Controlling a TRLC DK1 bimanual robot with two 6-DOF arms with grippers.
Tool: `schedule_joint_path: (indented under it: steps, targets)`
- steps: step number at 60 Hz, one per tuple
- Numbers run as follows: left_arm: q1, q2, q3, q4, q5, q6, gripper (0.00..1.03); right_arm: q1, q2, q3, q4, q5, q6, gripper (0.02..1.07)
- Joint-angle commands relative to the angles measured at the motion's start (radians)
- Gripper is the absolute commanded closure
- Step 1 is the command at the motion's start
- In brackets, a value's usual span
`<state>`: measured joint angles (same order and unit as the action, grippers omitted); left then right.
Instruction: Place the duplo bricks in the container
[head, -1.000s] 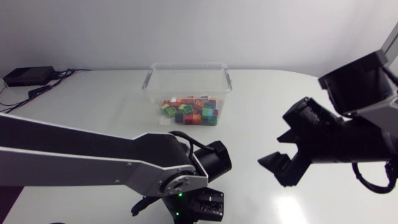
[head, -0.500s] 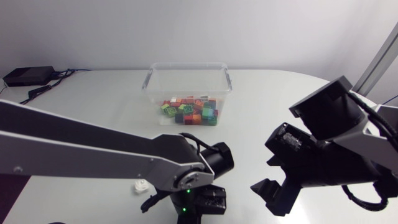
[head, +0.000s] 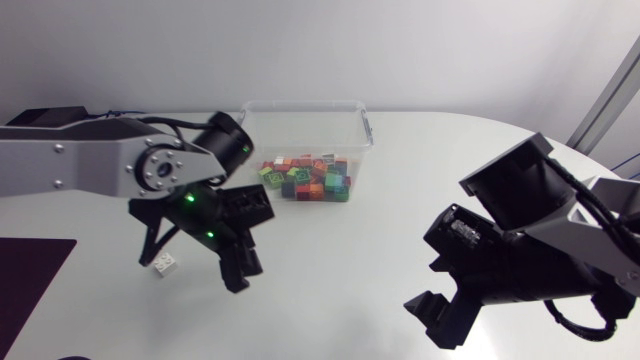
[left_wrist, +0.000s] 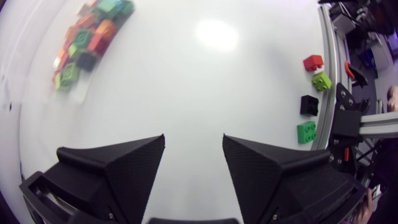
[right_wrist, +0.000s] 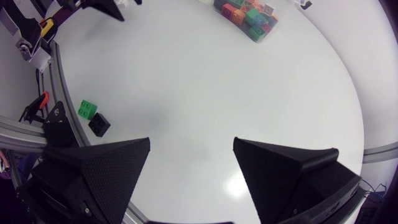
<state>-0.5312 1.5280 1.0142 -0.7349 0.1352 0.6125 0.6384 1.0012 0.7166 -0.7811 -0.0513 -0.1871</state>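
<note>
The white counter (head: 400, 180) carries everything. The left arm's gripper (head: 243, 275) hangs above it with its fingers spread apart and nothing between them. The right arm's gripper (head: 432, 315) is likewise released and empty.

The clear plastic container (head: 300, 112) stands well ahead of both grippers. A heap of mixed red, orange and green duplo bricks (head: 305, 180) lies inside it.

In the left wrist view, four loose bricks lie in a row ahead of the left gripper and off to one side, along the counter's edge: a red brick (left_wrist: 313, 62), a light green brick (left_wrist: 321, 80), a black brick (left_wrist: 309, 104) and a green brick (left_wrist: 306, 131). The right wrist view shows the green and the black one just beside the right gripper. A small white brick (head: 165, 265) lies on the counter just beside the left gripper.
</note>
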Motion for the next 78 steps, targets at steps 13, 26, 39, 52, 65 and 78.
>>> schedule_joint_path:
  steps: [13,26,39,52,65,78]
  targets:
    - [0.304,0.034,-0.02,-0.004,-0.065,-0.008,0.24,-0.008,0.01,-0.031,0.016,-0.007,-0.014,0.1]
    - [0.447,0.095,-0.088,0.038,-0.194,0.029,0.24,-0.02,0.007,-0.028,-0.003,-0.004,-0.014,0.1]
    - [0.476,0.129,-0.152,0.08,-0.269,0.035,0.25,-0.026,0.019,-0.022,-0.026,-0.004,-0.014,0.1]
    - [0.496,0.248,-0.124,0.155,-0.269,0.033,0.78,-0.023,0.031,-0.016,-0.069,-0.004,-0.018,0.1]
    - [0.494,0.196,-0.112,0.104,-0.264,0.049,0.92,0.026,0.08,0.007,-0.15,-0.005,-0.031,0.16]
    - [0.424,0.023,-0.048,0.011,-0.256,0.03,0.91,0.173,0.205,0.061,-0.199,-0.012,0.025,0.16]
